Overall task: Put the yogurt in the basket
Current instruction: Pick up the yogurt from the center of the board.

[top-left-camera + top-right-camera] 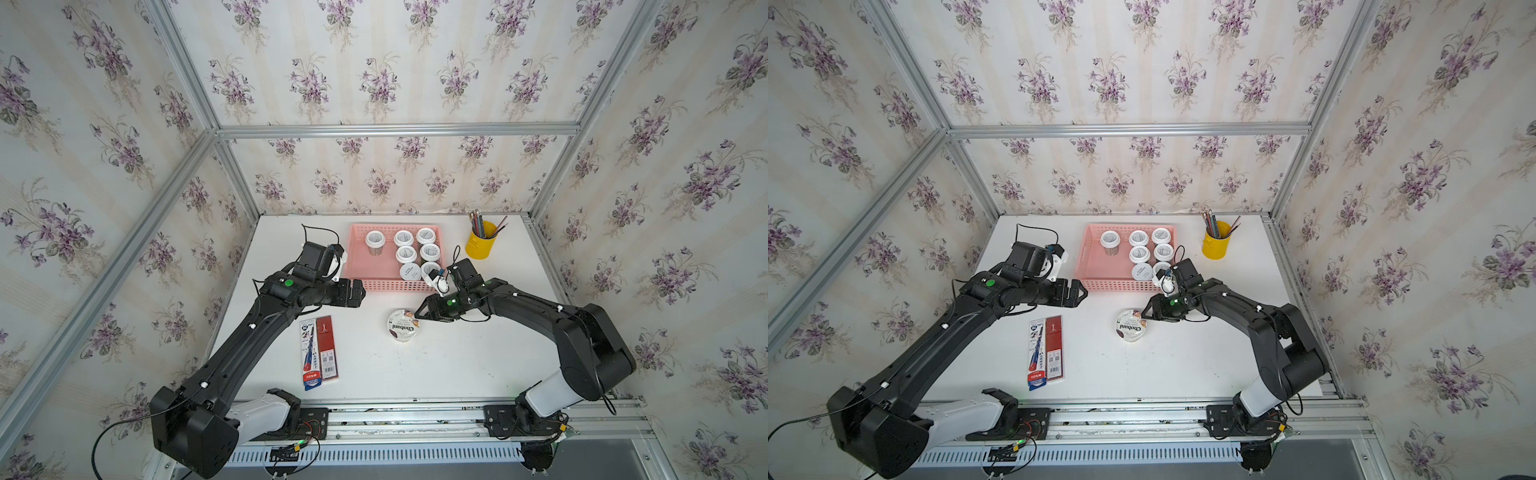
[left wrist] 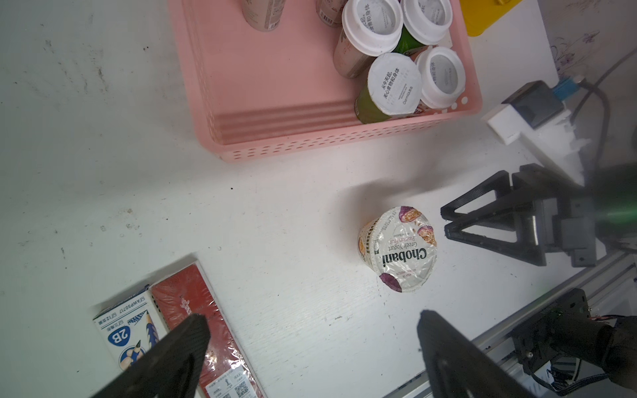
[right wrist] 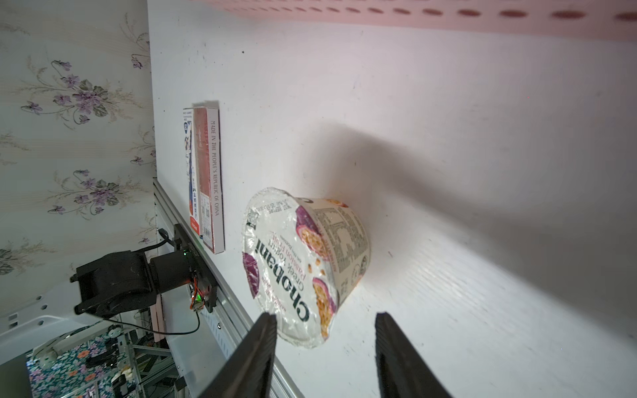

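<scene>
Here right fingers (image 3: pixel 256 351) half-open, seemingly clear of Chobani (image 3: pixel 293 268).

"chobani greek yogurt" on wide cup (image 2: pixel 401 248); "2b" on pencil box (image 2: pixel 120 336).

In both top views, cup (image 1: pixel 427 268) at lower-right corner of basket (image 1: pixel 359 268) part-hidden behind right wrist camera (image 1: pixel 440 286); lid print (image 1: pixel 376 238) unreadable. Right wrist view: basket cropped to blurred strip. Left wrist view crops far cups (image 2: pixel 262 15).

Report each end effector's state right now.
Left end effector: open, holding nothing.
Right end effector: open, holding nothing; its tips are close to the Chobani cup but not gripping it.
</scene>
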Controlling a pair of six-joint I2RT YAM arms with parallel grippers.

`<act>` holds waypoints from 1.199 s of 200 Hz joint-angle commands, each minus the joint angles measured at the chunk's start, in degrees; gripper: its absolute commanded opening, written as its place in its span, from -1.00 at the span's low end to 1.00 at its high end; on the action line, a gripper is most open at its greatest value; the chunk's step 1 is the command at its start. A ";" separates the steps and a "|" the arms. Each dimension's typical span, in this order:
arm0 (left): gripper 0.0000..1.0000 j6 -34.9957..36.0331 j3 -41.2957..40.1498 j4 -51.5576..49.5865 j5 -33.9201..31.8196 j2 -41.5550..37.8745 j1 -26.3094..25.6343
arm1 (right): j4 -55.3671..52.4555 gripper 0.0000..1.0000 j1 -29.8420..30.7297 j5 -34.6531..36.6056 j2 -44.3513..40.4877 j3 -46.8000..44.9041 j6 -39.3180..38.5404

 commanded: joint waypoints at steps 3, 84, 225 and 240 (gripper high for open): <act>0.98 0.83 -0.09 1.01 1.30 0.08 -0.02 | 3.84 0.02 0.36 -3.07 1.33 -0.31 0.69; 0.98 0.99 -0.56 1.05 1.65 -0.33 -0.01 | 7.03 -0.29 0.89 -5.78 5.73 -0.14 1.35; 0.98 1.87 0.42 -0.59 -0.17 -0.05 -0.02 | 8.07 -0.83 0.89 -5.17 5.42 -1.29 2.40; 0.98 2.22 0.78 -1.14 -0.87 -0.25 -0.02 | 6.99 -0.85 0.89 -4.43 4.64 -0.61 2.66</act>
